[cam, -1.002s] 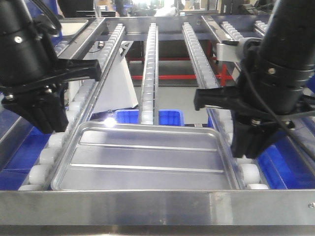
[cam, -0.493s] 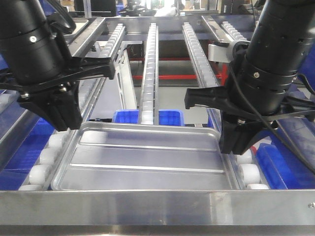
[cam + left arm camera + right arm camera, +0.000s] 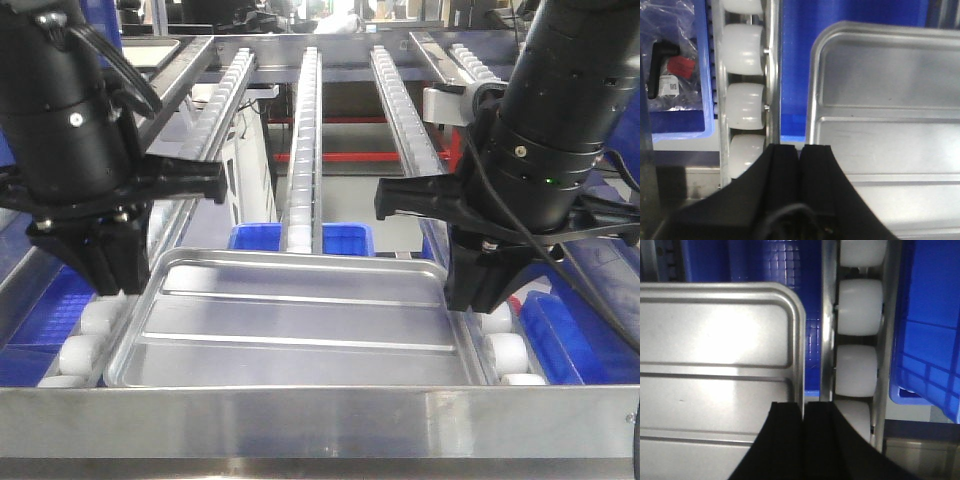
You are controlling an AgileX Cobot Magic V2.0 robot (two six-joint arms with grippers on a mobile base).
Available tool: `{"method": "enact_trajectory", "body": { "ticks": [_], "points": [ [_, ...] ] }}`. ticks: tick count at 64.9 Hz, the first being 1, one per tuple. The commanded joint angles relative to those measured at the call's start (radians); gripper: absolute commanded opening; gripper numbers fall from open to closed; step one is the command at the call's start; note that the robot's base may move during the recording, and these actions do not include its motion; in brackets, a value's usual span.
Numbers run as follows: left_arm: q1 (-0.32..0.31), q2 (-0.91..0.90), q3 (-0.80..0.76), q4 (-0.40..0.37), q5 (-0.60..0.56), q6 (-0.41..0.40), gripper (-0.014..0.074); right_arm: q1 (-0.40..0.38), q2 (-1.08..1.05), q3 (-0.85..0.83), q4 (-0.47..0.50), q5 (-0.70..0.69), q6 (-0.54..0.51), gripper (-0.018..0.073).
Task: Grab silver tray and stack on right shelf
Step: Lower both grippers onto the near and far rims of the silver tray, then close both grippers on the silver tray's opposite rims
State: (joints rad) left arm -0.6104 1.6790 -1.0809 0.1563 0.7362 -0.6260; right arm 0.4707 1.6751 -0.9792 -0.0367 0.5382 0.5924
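1. Left wrist view: the left gripper (image 3: 800,149) has its fingers (image 3: 784,162) pressed together with only a thin seam between them; the short rim of the silver tray (image 3: 890,140) lies just ahead of the tips, toward the other arm; whether the pads touch metal I cannot tell.
2. The right gripper (image 3: 803,405) is drawn just as narrow; the tray's other short rim runs straight into the seam between its tips; pinched or merely above it, I cannot tell.
3. The tray lies flat, open side up, with nothing in it; its long axis runs from one gripper to the other, across the rails; both ridges run the same way.
4. Just outboard of each pair of fingers stand white rollers (image 3: 856,370) of the right shelf (image 3: 305,130); the tray rests on the rails, its near long side just behind the front bar (image 3: 300,420).
5. Further out from the left fingers and lower, a blue bin (image 3: 702,75) holds a clear bag (image 3: 670,65) with a black part and a red tag; outboard of the right fingers is a blue crate (image 3: 930,340), its contents not visible.
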Motion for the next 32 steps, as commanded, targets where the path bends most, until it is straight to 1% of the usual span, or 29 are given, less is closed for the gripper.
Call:
{"method": "enact_trajectory", "body": {
  "ticks": [1,9,20,27,32],
  "points": [
    [-0.006,-0.023,-0.028,-0.006,-0.007,-0.013,-0.009,0.0,-0.039,-0.03,-0.006,-0.025,-0.001,0.0057],
    [-0.006,-0.014,-0.028,-0.039,-0.01,-0.013,-0.009,0.0,-0.039,-0.03,-0.006,-0.026,-0.001,0.0057],
    [-0.006,-0.014,-0.028,-0.039,-0.013,-0.013,-0.0089,0.0,-0.039,-0.03,-0.006,-0.027,-0.001,0.0057],
    [-0.006,-0.014,-0.028,-0.039,-0.034,-0.011,-0.0089,0.0,-0.039,-0.03,-0.006,-0.027,-0.001,0.0057],
    [-0.006,-0.014,-0.028,-0.039,-0.048,0.015,-0.0089,0.0,-0.039,-0.03,-0.006,-0.028,-0.001,0.0057]
  ]
}}
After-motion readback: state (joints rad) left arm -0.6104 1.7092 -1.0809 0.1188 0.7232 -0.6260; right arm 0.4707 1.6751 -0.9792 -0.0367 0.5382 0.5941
